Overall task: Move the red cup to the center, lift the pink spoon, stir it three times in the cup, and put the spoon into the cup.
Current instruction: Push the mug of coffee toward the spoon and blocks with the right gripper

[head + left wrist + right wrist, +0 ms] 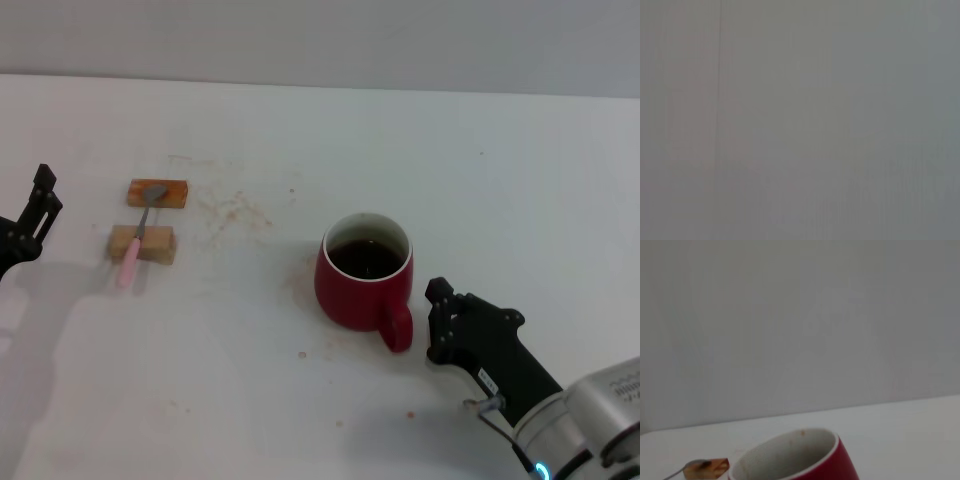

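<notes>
The red cup (352, 290) stands near the middle of the table with dark liquid inside and its handle (398, 328) turned toward the front right. In the right wrist view the red cup (840, 462) shows from the side, rim and white inside visible. The pink spoon (133, 250) lies across two wooden blocks at the left, its metal bowl (153, 192) on the far block. My right gripper (440, 297) sits just right of the cup's handle, apart from it. Left of the spoon, my left gripper (42, 197) hangs at the left edge.
The far wooden block (172, 192) and the near wooden block (160, 243) support the spoon; one block (715, 467) with the spoon bowl (696, 465) shows in the right wrist view. Brown specks (235, 207) dot the white table. The left wrist view shows only plain grey.
</notes>
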You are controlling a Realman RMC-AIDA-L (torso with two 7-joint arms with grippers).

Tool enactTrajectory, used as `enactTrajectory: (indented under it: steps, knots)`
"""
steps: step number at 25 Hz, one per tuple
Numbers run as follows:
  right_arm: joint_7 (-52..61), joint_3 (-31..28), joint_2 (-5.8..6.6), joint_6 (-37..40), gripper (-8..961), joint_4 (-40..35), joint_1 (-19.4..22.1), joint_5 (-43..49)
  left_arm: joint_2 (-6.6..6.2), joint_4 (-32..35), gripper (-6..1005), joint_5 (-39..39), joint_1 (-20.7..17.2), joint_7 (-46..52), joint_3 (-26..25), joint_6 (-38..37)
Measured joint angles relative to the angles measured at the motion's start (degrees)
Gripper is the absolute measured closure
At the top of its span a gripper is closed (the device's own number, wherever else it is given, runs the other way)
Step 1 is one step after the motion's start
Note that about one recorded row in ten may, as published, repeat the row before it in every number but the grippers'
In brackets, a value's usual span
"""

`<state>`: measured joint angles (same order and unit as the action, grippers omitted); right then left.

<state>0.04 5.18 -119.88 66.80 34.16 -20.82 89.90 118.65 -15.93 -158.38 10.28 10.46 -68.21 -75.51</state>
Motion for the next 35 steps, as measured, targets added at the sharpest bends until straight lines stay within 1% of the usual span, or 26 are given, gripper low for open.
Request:
enactTrajectory:
  steps: [4,8,19,35]
  knots:
    - [0.48,-0.2,0.0,0.1,953,0.4,1.08,1.94,0.0,0.0,273,0.0,0.01,0.0,0.0,0.01]
    - [0.59,-0.27,0.0,0.06,953,0.57,0.67,2.2,0.0,0.02,275,0.0,0.22,0.0,0.0,0.02]
    - [0.58,-0.95,0.0,-0.47,953,-0.37,-1.79,2.26,0.0,0.13,280,0.0,0.35,0.0,0.01,0.01]
    - [0.57,-3.52,0.0,-4.8,953,-1.28,-6.02,2.6,0.08,0.26,288,0.0,1.09,0.0,0.01,0.05]
